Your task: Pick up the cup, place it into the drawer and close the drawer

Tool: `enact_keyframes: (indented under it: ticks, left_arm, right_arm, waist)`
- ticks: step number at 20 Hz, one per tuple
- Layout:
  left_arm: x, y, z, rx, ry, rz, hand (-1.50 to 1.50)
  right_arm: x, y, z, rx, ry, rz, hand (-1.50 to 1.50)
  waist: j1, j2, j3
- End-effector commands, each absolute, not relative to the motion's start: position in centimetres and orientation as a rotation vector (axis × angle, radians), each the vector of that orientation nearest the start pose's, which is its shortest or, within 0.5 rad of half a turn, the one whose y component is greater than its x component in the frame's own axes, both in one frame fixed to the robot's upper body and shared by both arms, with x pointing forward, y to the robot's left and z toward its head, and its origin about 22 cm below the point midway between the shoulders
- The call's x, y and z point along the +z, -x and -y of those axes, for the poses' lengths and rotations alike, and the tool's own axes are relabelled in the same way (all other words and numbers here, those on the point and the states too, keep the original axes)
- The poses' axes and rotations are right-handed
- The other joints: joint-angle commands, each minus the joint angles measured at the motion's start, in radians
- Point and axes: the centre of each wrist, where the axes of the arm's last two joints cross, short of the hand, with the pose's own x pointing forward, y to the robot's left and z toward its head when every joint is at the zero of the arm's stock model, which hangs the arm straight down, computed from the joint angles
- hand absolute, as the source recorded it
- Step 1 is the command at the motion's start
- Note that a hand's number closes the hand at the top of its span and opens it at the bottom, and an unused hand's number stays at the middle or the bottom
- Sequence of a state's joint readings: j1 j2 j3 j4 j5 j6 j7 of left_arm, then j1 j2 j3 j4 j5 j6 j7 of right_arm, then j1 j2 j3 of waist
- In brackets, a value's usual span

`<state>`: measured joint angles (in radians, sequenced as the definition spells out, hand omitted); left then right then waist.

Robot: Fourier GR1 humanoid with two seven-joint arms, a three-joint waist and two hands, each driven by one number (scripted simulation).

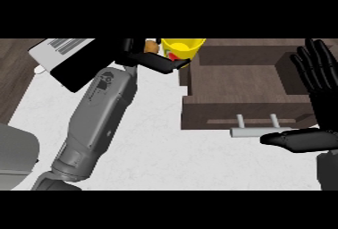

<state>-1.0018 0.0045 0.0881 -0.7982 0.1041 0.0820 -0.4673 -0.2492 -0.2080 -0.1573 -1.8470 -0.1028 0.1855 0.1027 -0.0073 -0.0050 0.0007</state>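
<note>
Head view: left hand (142, 55), fingers clamped on half-hidden yellow cup (182, 46); right hand (325, 105) fingers apart.

Glossy plastic cup (182, 45), matt wooden drawer (241, 108)

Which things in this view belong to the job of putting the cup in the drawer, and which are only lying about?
For the job: yellow cup, held by the left hand; open drawer; drawer handle.

Only lying about: flat black-and-white object at upper left; grey object at the left edge, unidentified.

The right hand rests open at the right edge.
</note>
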Motion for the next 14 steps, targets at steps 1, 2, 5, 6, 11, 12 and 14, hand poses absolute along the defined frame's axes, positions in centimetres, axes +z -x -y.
enact_keyframes:
  ticks: [1, 2, 5, 6, 11, 12, 14]
  left_arm:
    - [16.5, -42.9, -6.8, -0.171, 0.214, 2.127, 1.5]
    - [16.8, -42.9, -6.3, -0.164, 0.192, 2.116, 1.5]
    - [18.6, -43.8, -4.6, -0.207, 0.128, 2.025, 1.5]
    - [17.1, -44.0, -4.4, -0.191, 0.113, 1.993, 1.5]
    - [18.0, -44.6, -2.9, -0.243, 0.017, 1.903, 1.5]
    - [17.2, -44.3, -2.6, -0.269, 0.004, 1.895, 1.5]
    - [16.0, -44.5, -3.0, -0.285, -0.014, 1.859, 1.5]
  right_arm:
    - [14.7, -27.8, 28.2, 0.259, 0.0, 1.984, -1.5]
    - [13.2, -27.4, 27.3, 0.246, -0.015, 1.992, -1.5]
    - [14.0, -27.6, 28.8, 0.247, -0.033, 2.004, -1.5]
    - [14.8, -28.0, 27.8, 0.301, -0.031, 2.004, -1.5]
    - [14.9, -28.2, 26.7, 0.299, -0.037, 2.019, -1.5]
    - [13.9, -28.7, 25.4, 0.278, -0.044, 2.024, -1.5]
    - [14.6, -29.4, 26.2, 0.32, -0.071, 2.02, -1.5]
  waist:
    - [-0.012, 0.005, 0.0]
    - [-0.013, 0.006, 0.0]
    - [-0.029, 0.01, 0.001]
    - [-0.051, 0.016, 0.0]
    - [-0.072, 0.023, 0.001]
    - [-0.068, 0.021, 0.001]
    - [-0.098, 0.032, 0.002]
